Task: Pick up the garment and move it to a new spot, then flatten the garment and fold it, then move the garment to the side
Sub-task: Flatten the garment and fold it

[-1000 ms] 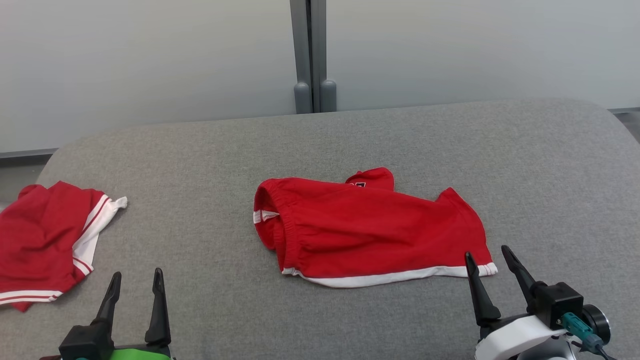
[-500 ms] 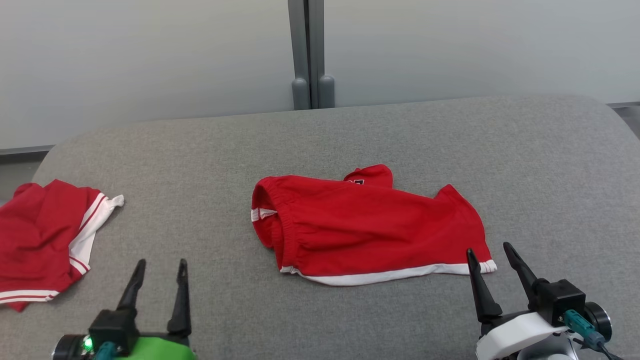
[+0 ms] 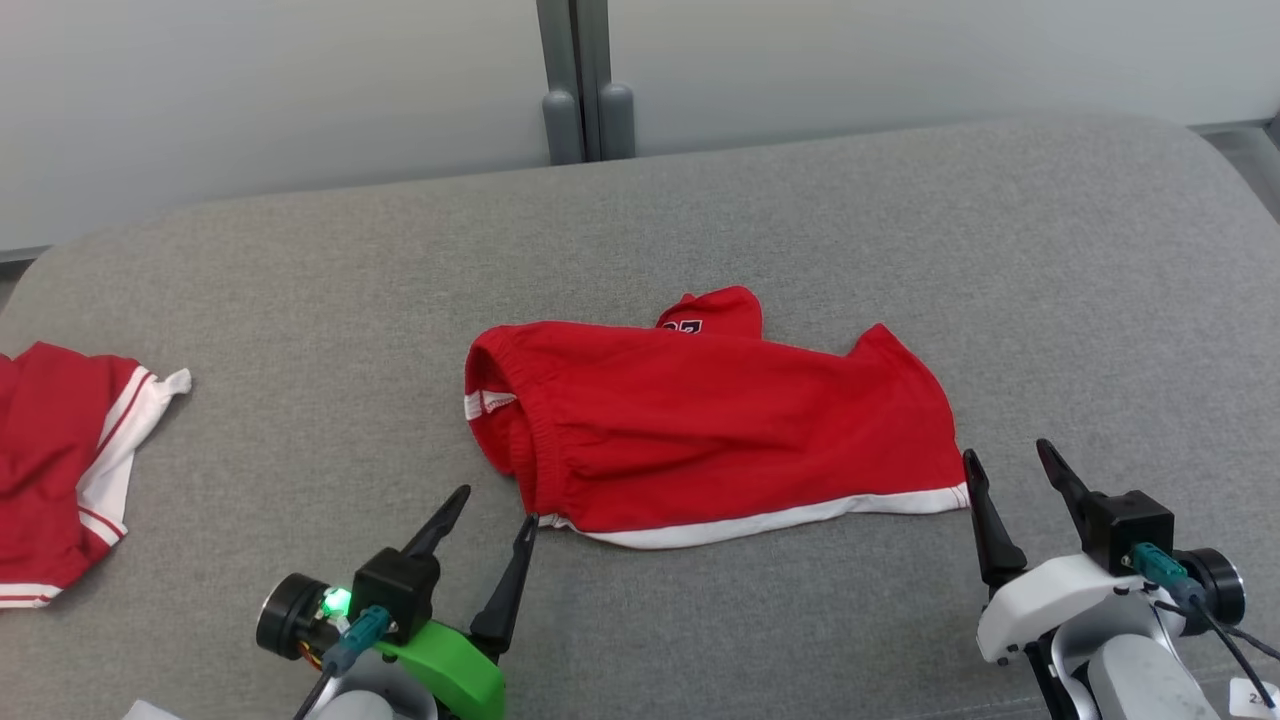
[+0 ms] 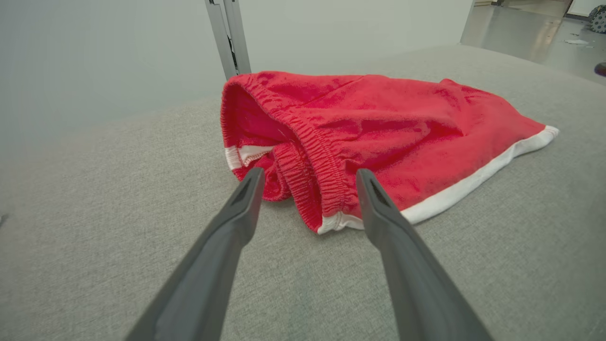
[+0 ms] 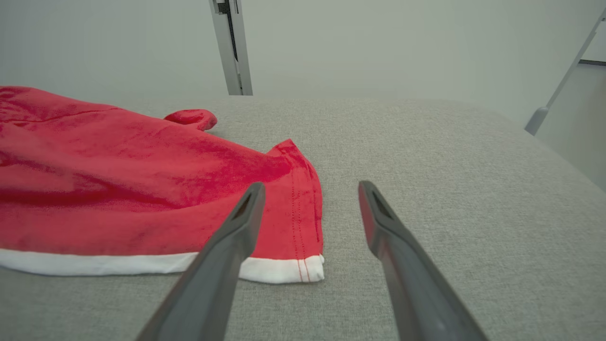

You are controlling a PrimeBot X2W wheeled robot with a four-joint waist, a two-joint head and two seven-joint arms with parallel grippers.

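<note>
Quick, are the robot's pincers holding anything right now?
Left pincer: open, holding nothing, near the waistband of the red shorts.
Right pincer: open, holding nothing, beside the shorts' hem corner.

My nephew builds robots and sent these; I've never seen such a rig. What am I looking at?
It is a two-armed robot on wheels. The wide picture comes from a camera on its head, looking down at a grey fabric-covered surface. The other two come from cameras on its wrists, each looking along that arm's two dark fingers. In the middle lies a rumpled pair of red shorts with a white hem; a second red and white garment lies at the far left. The left hand is by the waistband end, the right hand by the hem corner. Both are open and hold nothing.
</note>
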